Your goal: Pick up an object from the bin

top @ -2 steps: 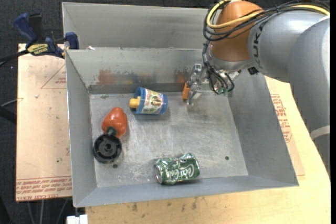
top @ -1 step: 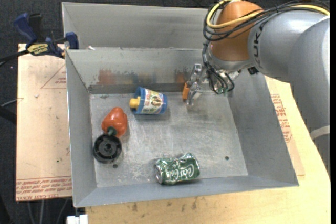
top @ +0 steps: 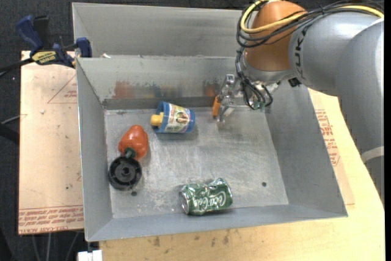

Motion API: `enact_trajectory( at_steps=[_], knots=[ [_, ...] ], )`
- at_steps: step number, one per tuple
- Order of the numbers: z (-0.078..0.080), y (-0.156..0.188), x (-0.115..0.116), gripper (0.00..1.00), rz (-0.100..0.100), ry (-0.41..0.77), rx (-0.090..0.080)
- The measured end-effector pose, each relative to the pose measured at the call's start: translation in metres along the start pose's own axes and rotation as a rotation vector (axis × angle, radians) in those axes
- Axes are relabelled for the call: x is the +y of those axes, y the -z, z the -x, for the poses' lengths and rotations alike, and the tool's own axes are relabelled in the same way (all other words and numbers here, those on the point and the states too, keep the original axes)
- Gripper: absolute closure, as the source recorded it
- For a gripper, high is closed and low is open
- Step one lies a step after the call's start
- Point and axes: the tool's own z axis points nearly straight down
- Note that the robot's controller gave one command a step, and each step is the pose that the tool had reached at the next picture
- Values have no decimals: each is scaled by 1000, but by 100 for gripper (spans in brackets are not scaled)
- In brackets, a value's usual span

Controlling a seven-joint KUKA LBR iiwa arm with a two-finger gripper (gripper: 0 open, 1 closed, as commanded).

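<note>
Grey metal bin (top: 156,33), sloped walls, flat floor. Silver arm (top: 345,49) came in from the right, its rounded orange wrist cover (top: 273,33) high over the back right part of the bin. Claw (top: 224,109) pointed down near the back wall, right of centre, low over bare floor. Whether the claw was spread or closed could not be told. A small orange piece (top: 215,107) sat just at the claw's left side, touching or nearly so; could not tell whether it was gripped, or what kind of thing it was. Nearest other thing: a blue-and-yellow cylindrical container with a printed label (top: 175,118), lying on its side to the left of the claw, apart from it. Farther left, an orange-red pepper-shaped toy (top: 134,140), with a black round disc-shaped part (top: 125,172) just in front of it, the two touching or nearly. A crushed green drinks can (top: 206,197) lay near the front wall, well apart from the claw.
</note>
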Motion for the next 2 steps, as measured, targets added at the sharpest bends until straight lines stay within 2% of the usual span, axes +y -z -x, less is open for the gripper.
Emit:
enact_trajectory(
  at_steps=[2],
  knots=[
    [0, 0, 0, 100, 0, 0, 0]
  ],
)
